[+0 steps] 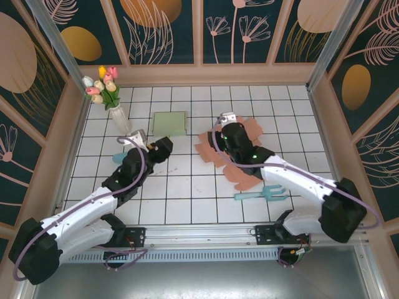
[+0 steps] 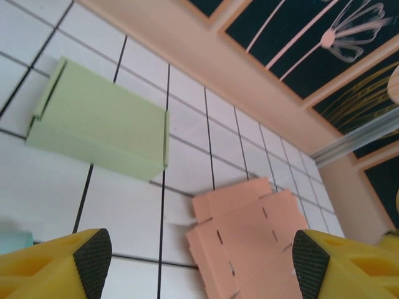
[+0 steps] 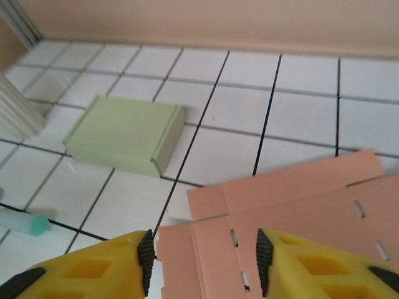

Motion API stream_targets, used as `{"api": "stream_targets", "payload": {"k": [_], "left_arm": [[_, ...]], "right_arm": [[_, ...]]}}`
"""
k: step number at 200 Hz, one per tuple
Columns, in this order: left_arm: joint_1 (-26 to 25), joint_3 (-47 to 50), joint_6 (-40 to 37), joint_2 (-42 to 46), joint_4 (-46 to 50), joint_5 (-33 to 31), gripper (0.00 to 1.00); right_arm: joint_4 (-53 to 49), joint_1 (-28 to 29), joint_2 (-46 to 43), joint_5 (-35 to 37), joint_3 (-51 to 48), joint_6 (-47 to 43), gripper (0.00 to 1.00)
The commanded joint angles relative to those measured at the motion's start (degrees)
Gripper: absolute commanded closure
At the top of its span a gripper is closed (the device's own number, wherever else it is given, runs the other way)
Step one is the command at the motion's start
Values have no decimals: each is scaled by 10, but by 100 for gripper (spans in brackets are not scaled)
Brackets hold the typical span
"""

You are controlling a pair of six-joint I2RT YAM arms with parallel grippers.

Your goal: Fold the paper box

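The paper box is a flat pink cardboard blank [image 1: 243,177] with slots and flaps, lying on the white tiled table right of centre. My right gripper [image 1: 222,124] hovers over its left part. In the right wrist view its jaws [image 3: 202,261] stand open, with the pink blank [image 3: 299,205] lying flat below and between the pads, not pinched. My left gripper [image 1: 159,148] is left of the blank and also open. In the left wrist view it [image 2: 202,258] has the pink blank [image 2: 255,237] ahead, nothing between its fingers.
A folded green box [image 1: 169,123] sits behind the grippers, also visible as the green box [image 2: 100,121] and green box [image 3: 124,134]. A vase of tulips [image 1: 107,93] stands at back left. A teal fork tool [image 1: 262,194] lies near the pink blank, and another teal piece [image 1: 118,159] by the left arm.
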State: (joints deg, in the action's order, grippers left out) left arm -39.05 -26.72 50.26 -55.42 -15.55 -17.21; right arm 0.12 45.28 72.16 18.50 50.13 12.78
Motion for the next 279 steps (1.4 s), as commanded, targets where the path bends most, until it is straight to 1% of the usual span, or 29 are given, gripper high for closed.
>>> {"api": "stream_targets", "payload": {"k": [1,25,50,63,91,134,144,183,208,233,263,279], "left_arm": [[-32,-1,16,-40,-13,-12,22],[-70,-18,27,-130,-54,-12,21],[-95,-60,47,-239,-101,20,21],[-107,-91,48,-287,-101,8,21],[-108,-140,60,-360,-95,-18,21],[-105,-195,73,-424,-69,-26,21],[-105,-208,74,-456,-62,-24,21],[-92,-245,82,-514,-55,8,23],[-80,-253,89,-532,-61,19,26],[-79,-278,73,-551,-57,30,30],[-74,-286,69,-561,-55,16,38],[-63,-287,70,-571,-63,28,41]], "right_arm": [[6,-7,-50,36,-34,-4,49],[31,-19,-84,47,-86,-12,48],[89,-36,-100,38,-145,-17,48],[99,-42,-100,23,-156,-13,48],[103,-43,-98,6,-164,-11,48],[102,-43,-97,7,-171,-7,47],[100,-43,-100,10,-173,-8,47],[96,-43,-128,39,-182,-18,47],[97,-43,-135,63,-186,-26,47],[94,-43,-135,68,-187,-26,48],[95,-43,-135,75,-189,-29,48],[93,-43,-133,82,-188,-31,48]]}}
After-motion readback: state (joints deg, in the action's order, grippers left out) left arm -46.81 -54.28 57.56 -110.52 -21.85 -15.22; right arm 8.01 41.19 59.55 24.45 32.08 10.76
